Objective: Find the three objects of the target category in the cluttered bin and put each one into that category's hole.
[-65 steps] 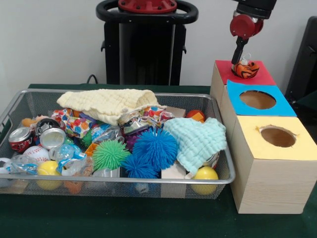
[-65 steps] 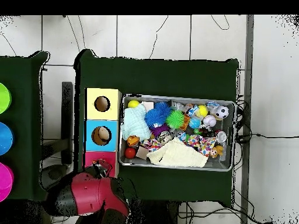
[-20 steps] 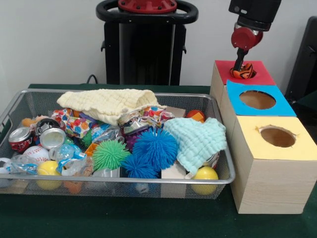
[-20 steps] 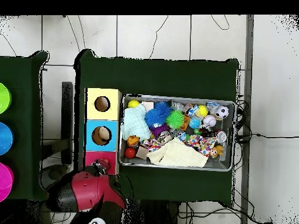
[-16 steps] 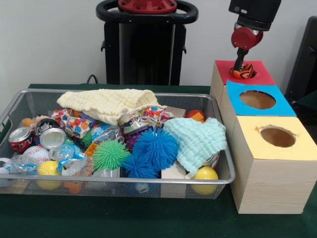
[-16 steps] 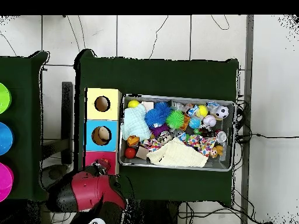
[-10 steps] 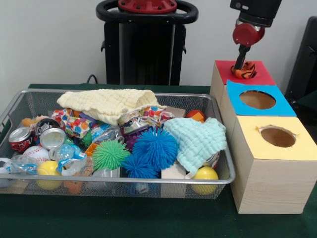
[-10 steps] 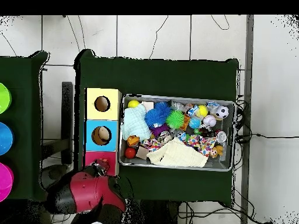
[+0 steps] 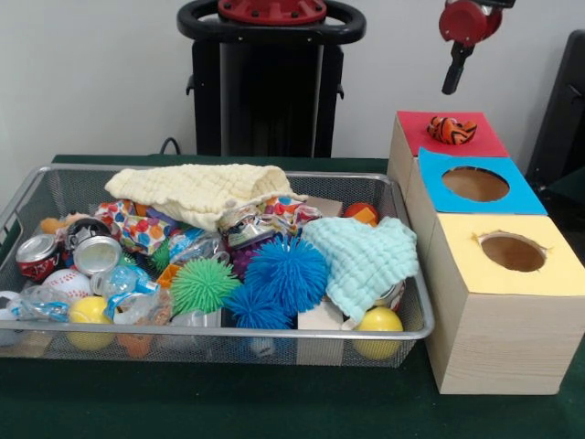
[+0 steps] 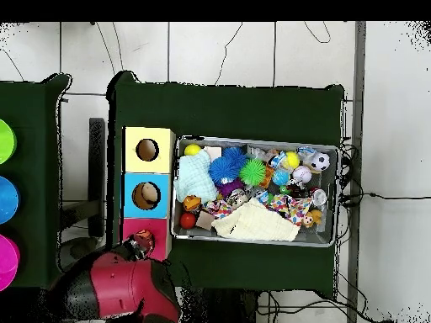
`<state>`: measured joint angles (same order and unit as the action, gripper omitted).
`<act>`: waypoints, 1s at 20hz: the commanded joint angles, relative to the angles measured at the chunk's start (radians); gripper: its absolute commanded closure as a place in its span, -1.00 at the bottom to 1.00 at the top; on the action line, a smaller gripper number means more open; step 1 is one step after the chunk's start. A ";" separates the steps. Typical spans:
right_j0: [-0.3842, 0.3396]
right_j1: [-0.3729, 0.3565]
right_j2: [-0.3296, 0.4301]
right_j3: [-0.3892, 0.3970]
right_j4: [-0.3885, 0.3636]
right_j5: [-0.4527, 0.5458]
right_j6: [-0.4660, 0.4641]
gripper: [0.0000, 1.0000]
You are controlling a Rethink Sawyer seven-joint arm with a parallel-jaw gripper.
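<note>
Tool [image 9: 451,84] poised above the red-topped box [image 9: 475,140], carrying nothing; whether it is spread or pinched cannot be told from either view. Directly beneath it, a gap apart, the orange-and-black striped toy [image 9: 453,129] sits in the red hole, its upper part showing above the rim, so it looks lodged rather than dropped through. The blue-topped box [image 9: 512,197] and yellow-topped box [image 9: 512,279] stand in a row beside it, touching one another. Any follow-up push would run straight down from where the tool hangs. The wire bin [image 9: 416,331], heaped with spiky balls, cloths and cans, lies just beside the boxes on the green table [image 9: 228,402], with open air above it for a return reach.
</note>
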<state>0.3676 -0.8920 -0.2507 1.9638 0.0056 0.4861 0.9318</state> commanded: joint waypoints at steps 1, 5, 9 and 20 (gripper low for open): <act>-0.032 -0.010 0.064 -0.020 0.030 0.077 0.223 1.00; -0.038 0.017 0.074 -0.016 0.027 0.032 0.231 1.00; -0.049 0.054 0.088 -0.005 0.024 -0.036 0.238 1.00; -0.059 0.135 0.111 -0.023 0.025 -0.137 0.257 1.00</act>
<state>0.3268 -0.8307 -0.2256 1.9625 0.0056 0.4100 0.9318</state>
